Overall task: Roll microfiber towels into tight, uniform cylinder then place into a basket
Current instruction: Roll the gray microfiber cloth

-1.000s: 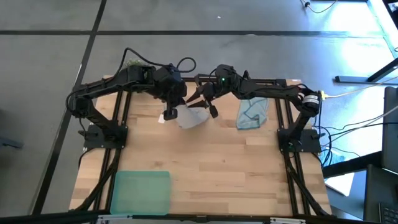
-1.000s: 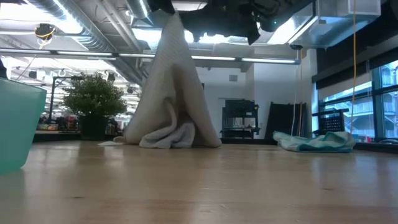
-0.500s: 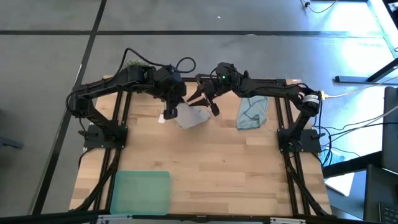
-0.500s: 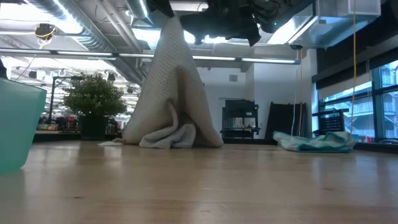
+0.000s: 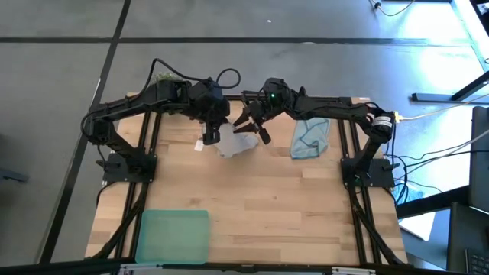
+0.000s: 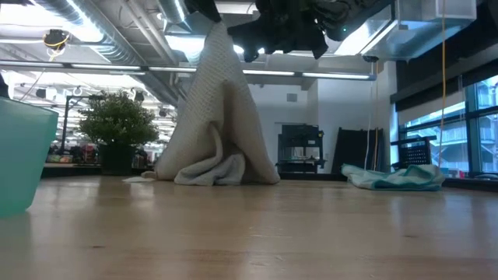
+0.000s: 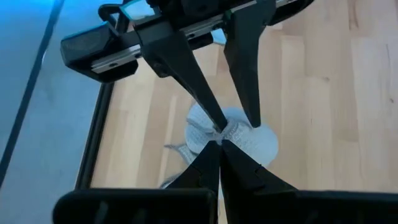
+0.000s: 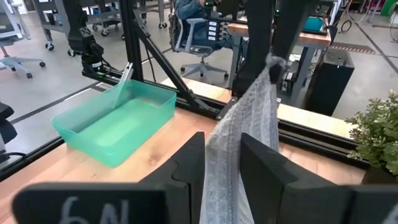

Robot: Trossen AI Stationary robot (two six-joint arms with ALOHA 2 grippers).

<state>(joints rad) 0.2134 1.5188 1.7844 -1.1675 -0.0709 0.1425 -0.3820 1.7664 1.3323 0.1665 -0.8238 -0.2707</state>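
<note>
Two arms, mostly matte black, built of slim tubular links joined by rounded housings. Left arm: black cable looping loose behind the wrist. Right arm: small green light on the wrist housing behind the fingers; a white-and-orange fitting near the shoulder joint, with a pale cable leading off. Each arm mounts on a black base bracket. Fingers: long, flat, tapering black blades set on a horizontal silver metal rail.
</note>
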